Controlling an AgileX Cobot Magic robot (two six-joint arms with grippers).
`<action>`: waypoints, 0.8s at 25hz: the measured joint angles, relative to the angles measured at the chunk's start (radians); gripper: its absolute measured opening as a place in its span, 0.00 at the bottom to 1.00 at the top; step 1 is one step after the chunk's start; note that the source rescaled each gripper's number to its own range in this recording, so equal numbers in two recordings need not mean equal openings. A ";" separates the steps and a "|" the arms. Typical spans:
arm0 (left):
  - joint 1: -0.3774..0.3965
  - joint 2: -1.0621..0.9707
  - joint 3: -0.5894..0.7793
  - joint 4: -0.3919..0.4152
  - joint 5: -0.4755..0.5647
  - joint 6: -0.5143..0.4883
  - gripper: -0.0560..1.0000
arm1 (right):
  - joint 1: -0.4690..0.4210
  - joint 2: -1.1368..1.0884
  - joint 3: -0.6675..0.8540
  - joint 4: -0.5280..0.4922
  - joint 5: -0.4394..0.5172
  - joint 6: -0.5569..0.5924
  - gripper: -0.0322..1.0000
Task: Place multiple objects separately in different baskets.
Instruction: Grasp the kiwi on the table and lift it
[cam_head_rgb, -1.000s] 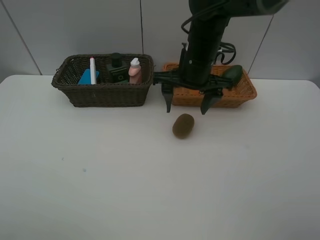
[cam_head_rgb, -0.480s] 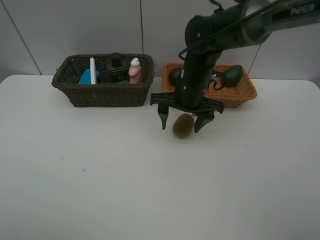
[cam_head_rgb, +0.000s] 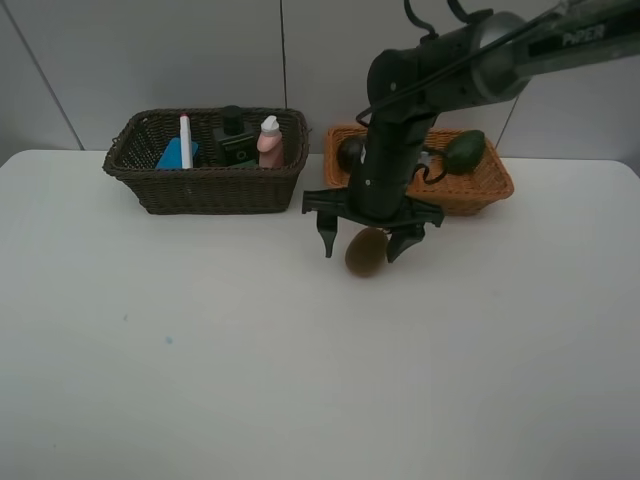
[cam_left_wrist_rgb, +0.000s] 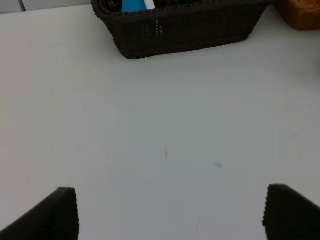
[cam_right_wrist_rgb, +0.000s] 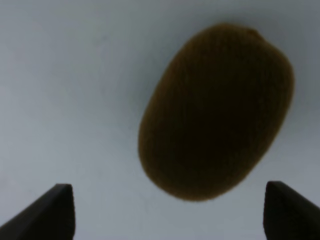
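Straddling the brown kiwi (cam_head_rgb: 365, 253), wide-spread right gripper (cam_head_rgb: 362, 243).

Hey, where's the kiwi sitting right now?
In the exterior high view the kiwi lies on the white table, just in front of the orange-tan basket, directly under the open right gripper.

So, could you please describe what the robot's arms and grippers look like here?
The right arm is black and tubular, with glossy rounded joints, faint pale lettering on its upper link and black cables looping near the wrist. The right gripper is black, a crossbar with two tapering fingers. Only the left gripper's dark wedge-shaped fingertips show.
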 joint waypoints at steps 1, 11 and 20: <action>0.000 0.000 0.000 0.000 0.000 0.000 0.91 | 0.000 0.008 0.000 0.000 -0.012 0.000 0.91; 0.000 0.000 0.000 0.000 0.000 0.000 0.91 | -0.023 0.086 0.000 -0.006 -0.067 0.000 0.91; 0.000 0.000 0.000 0.000 0.000 0.000 0.91 | -0.035 0.100 0.000 -0.021 -0.090 -0.014 0.89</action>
